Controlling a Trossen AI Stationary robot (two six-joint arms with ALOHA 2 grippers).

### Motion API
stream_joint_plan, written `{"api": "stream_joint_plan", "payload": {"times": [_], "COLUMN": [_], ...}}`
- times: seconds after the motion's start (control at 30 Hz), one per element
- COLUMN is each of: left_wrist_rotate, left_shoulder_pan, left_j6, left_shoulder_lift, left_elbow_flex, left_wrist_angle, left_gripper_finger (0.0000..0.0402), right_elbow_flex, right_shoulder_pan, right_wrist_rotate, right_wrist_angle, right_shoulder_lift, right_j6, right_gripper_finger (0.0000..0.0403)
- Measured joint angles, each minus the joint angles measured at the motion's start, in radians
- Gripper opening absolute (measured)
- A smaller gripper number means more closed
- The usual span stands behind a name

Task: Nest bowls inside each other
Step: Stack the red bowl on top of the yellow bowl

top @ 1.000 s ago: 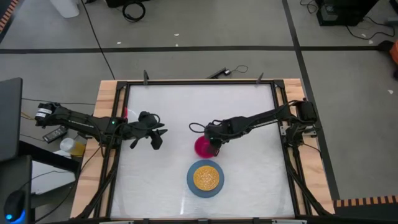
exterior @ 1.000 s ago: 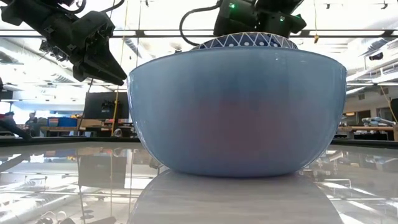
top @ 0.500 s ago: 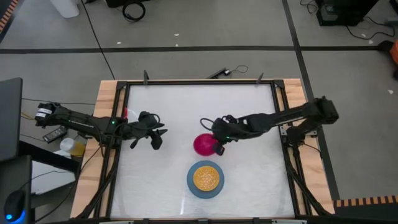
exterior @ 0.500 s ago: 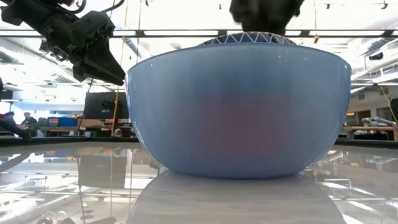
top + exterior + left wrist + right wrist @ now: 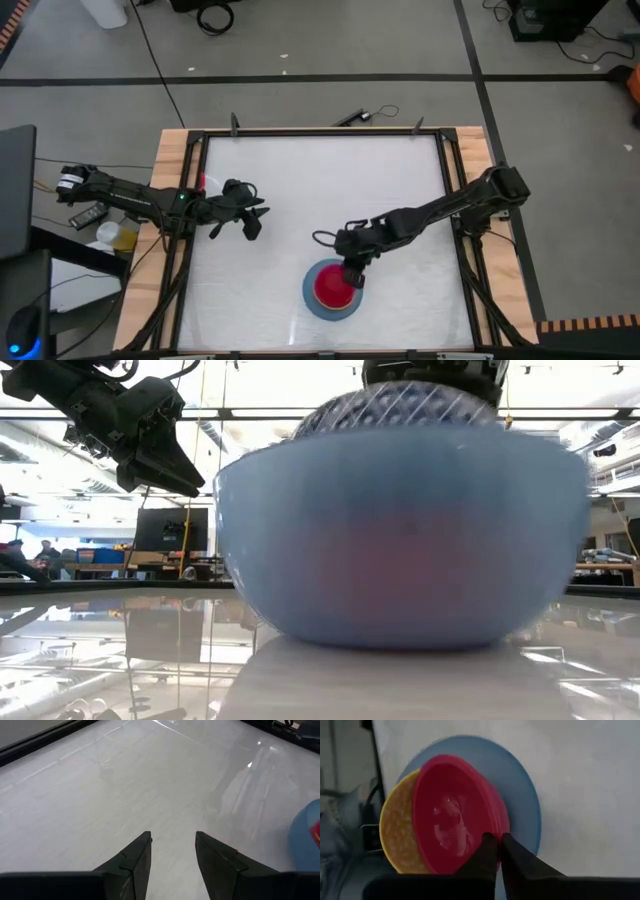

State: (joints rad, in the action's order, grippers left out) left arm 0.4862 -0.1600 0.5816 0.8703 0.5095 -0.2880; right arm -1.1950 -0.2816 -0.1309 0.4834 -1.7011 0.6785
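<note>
The light blue bowl point(image 5: 310, 300) stands on the white table near its front edge, with a yellow bowl point(image 5: 395, 837) inside it. The magenta bowl point(image 5: 331, 288) is over them, tilted, with my right gripper point(image 5: 351, 272) shut on it. I cannot tell whether it touches the yellow bowl. In the low view the blue bowl point(image 5: 400, 550) fills the middle, and a patterned bowl wall point(image 5: 400, 405) shows above its rim. My left gripper point(image 5: 248, 224) waits open at the table's left, clear of everything. My right gripper pinches the magenta bowl's rim point(image 5: 492, 834) between its two fingers, one finger point(image 5: 487, 851) toward the bowl's inside and one outside. They come slanting down from the far right. The bowl is tilted, its open side up, within the blue bowl's outline.
A black rail frame point(image 5: 188, 200) on wooden boards borders the table. Bare white surface point(image 5: 320, 170) lies at the far side and to the left. Small items point(image 5: 110, 235) sit off the table's left edge.
My right gripper has carried the magenta bowl off the table's middle toward the near edge, lifting it, to over the blue bowl with the yellow one inside. The bowl is now tilted in the hold.
</note>
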Motion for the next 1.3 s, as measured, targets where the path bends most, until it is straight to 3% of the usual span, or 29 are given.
{"api": "stream_joint_plan", "payload": {"times": [0.33, 0.43, 0.6, 0.87, 1.17, 1.3], "left_wrist_rotate": [0.0, 0.0, 0.0, 0.0, 0.01, 0.01], "left_shoulder_pan": [0.0, 0.0, 0.0, 0.0, 0.0, 0.0], "left_j6": [-0.007, -0.006, -0.006, -0.001, 0.002, 0.002], "left_shoulder_lift": [0.0, 0.0, 0.0, 0.0, 0.0, 0.0], "left_elbow_flex": [0.0, 0.0, 0.0, 0.0, 0.0, 0.0], "left_wrist_angle": [0.0, 0.0, 0.0, 0.001, 0.004, 0.004], "left_gripper_finger": [0.0156, 0.0156, 0.0156, 0.0156, 0.0156, 0.0156], "right_elbow_flex": [0.0, -0.001, 0.0, -0.001, -0.001, 0.0], "right_shoulder_pan": [-0.005, -0.004, -0.004, -0.011, -0.045, -0.05], "right_wrist_rotate": [-0.055, -0.055, -0.08, -0.086, -0.101, -0.098], "right_wrist_angle": [-0.046, -0.031, 0.005, -0.001, -0.044, -0.047], "right_shoulder_lift": [0.047, 0.056, 0.005, -0.019, -0.13, -0.105], "right_j6": [0.01, -0.01, -0.008, -0.041, -0.046, -0.05], "right_gripper_finger": [0.0102, 0.011, 0.0088, 0.001, 0.0009, 0.0007]}}
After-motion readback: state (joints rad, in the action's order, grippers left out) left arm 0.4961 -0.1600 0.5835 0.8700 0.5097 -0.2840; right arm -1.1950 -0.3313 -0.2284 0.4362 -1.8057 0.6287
